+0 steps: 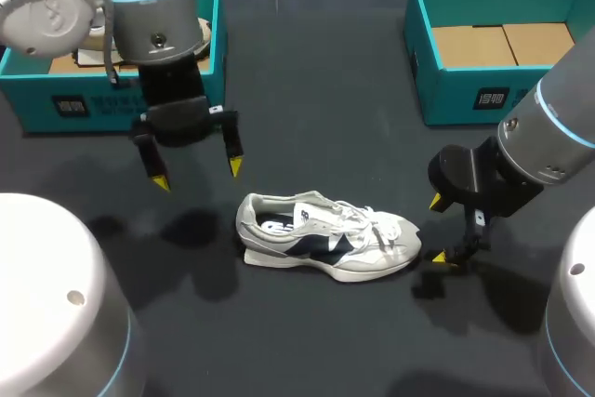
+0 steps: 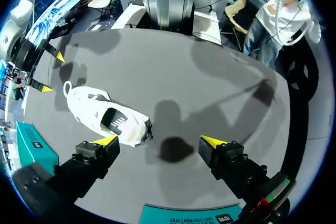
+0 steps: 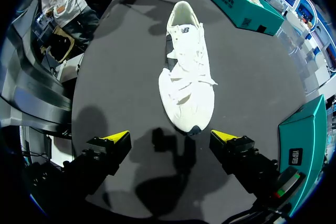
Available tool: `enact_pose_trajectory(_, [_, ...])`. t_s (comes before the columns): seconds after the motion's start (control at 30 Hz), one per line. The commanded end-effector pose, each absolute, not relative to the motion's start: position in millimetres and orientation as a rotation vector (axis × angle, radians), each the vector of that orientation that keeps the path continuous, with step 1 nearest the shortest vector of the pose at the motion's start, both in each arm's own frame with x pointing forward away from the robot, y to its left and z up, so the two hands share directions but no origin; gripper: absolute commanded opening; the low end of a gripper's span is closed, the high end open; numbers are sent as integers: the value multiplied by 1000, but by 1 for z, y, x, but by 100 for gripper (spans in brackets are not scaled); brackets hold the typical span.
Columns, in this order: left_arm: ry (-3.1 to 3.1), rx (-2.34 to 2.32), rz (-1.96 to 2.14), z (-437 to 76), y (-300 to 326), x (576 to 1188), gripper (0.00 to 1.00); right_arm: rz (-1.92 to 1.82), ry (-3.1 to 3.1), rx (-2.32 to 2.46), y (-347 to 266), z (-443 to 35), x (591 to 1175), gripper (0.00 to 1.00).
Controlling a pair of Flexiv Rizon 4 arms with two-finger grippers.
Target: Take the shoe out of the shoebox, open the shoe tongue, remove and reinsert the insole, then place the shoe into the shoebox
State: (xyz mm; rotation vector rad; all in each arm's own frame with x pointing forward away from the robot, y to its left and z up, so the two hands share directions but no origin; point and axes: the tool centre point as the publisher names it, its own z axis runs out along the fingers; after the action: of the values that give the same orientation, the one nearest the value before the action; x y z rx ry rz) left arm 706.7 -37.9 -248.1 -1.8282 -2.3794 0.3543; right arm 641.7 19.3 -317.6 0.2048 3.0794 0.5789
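Note:
A white shoe (image 1: 325, 237) with dark side panels lies on its sole in the middle of the dark table, toe pointing right. My left gripper (image 1: 197, 174) hangs open above the table, just behind and left of the heel, with nothing between its fingers. In the left wrist view the shoe (image 2: 107, 116) lies just ahead of one yellow tip of the left gripper (image 2: 160, 141). My right gripper (image 1: 442, 230) stands open just right of the toe, not touching it. The right wrist view shows the shoe (image 3: 187, 80) straight ahead of the right gripper (image 3: 170, 137), toe nearest.
A teal shoebox (image 1: 28, 90) with a second white shoe inside stands at the back left, behind my left arm. Another teal shoebox (image 1: 444, 81) with a cardboard floor stands at the back right. Bare table lies in front of the shoe.

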Motion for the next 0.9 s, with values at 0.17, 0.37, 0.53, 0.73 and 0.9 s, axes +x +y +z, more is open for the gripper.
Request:
enact_pose_trajectory(0.17, [-2667,-1338,789,-245,-4,719,100,576,3076,206,19,-318,640,100])
enact_pose_trajectory(0.37, [-2657,-1028,997,-241,15,729,100,576,3076,206,19,-318,640,100])
enact_pose_trajectory(0.53, [-2657,-1028,997,-241,15,729,100,576,3076,206,19,-318,640,100])
enact_pose_trajectory(0.73, [-2676,-908,1169,-263,21,719,100,576,3076,206,19,-318,640,100])
enact_pose_trajectory(0.9, [-2636,-790,1318,-289,29,713,100,576,3076,206,19,-318,640,100])
